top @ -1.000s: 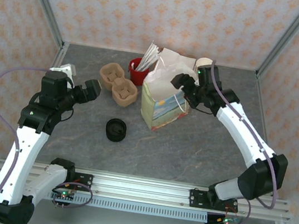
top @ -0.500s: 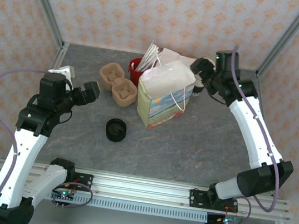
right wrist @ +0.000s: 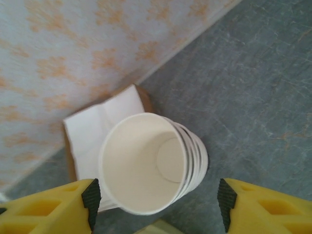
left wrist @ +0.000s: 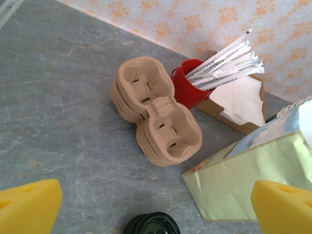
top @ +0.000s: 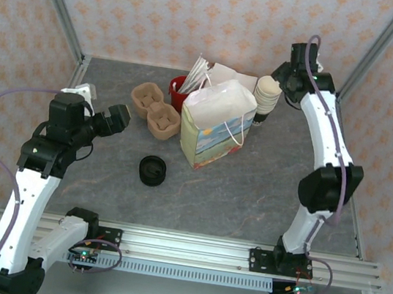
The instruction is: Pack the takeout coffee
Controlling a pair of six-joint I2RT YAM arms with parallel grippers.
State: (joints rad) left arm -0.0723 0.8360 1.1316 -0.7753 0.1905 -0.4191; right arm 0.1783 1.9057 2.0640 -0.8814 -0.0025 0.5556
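Right pincer [right wrist: 157, 202], half open, empty, hovers over stacked paper cups [right wrist: 151, 161] at one o'clock on the desk [top: 265, 179]; left pincer [top: 121, 119] gapes empty at nine. Where the takeout coffee sits cannot be told.

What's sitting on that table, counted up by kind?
Paper bag: 1
Stack of cream paper cups: 1
Stack of pulp cup carriers: 1
Red cup of wrapped straws: 1
Napkin box: 1
Stack of black round lids: 1
Total: 6
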